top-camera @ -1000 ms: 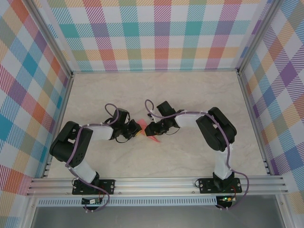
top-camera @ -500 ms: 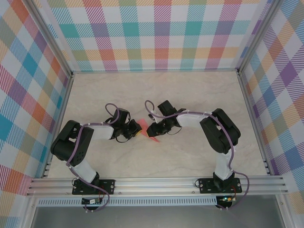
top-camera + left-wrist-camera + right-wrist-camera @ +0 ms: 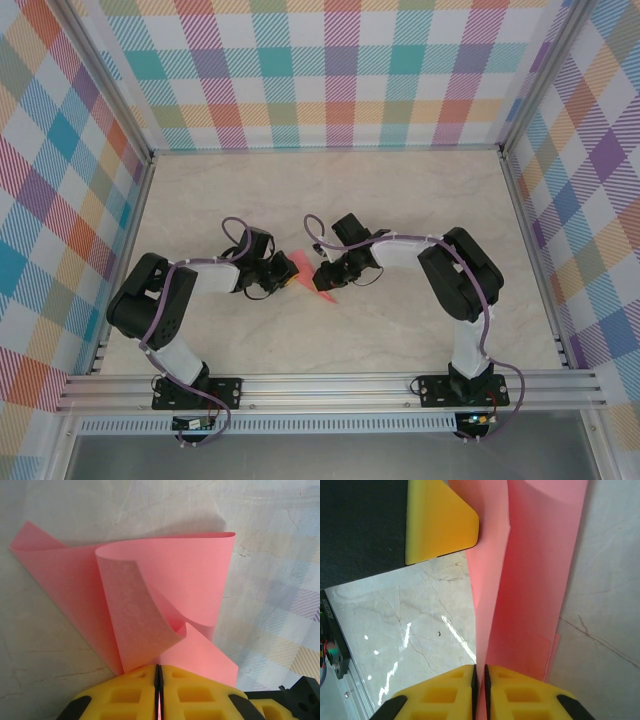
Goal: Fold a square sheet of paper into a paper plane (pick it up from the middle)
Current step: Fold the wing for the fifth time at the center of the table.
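A salmon-pink sheet of paper [image 3: 301, 266], partly folded, sits near the middle of a pale marbled worktop [image 3: 420, 200]. It is between two black arms [image 3: 200, 278] that reach in from 9 and 3 o'clock. In the left wrist view, the left gripper [image 3: 158, 672] appears at 6 o'clock, its yellow jaws pressed together on the paper's near edge. One flap curls up and over. In the right wrist view, the right gripper [image 3: 479, 672], also at 6 o'clock, pinches a long creased strip running toward 12 o'clock.
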Available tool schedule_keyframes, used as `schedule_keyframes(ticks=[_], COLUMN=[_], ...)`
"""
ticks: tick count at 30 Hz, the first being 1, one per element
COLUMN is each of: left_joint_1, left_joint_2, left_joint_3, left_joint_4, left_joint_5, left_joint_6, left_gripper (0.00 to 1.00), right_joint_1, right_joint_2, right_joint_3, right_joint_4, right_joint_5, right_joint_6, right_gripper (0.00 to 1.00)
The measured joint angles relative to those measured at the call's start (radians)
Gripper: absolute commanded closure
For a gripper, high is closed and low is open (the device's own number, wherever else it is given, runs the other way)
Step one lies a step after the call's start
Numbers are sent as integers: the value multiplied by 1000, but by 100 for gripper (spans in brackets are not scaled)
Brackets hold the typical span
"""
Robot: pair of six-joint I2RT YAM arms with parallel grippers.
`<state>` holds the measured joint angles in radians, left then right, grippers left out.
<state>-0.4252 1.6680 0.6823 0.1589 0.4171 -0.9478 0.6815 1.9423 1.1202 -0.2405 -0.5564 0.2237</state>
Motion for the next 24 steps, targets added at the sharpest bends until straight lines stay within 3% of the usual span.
schedule_keyframes(ticks=[12, 24], left_joint_1=[-3, -60], left_joint_2=[-75, -102], left_joint_3=[-9, -78], left_joint_4=[14, 88], left_joint_5=[12, 27], left_joint_6=[14, 13], left_gripper=[82, 83], right_joint_1=[-8, -51], right_joint_2=[10, 13], right_joint_3=[-63, -126], right_joint_4=[98, 219], right_joint_5=[-30, -130], right_joint_6=[84, 208], right_gripper=[96, 97])
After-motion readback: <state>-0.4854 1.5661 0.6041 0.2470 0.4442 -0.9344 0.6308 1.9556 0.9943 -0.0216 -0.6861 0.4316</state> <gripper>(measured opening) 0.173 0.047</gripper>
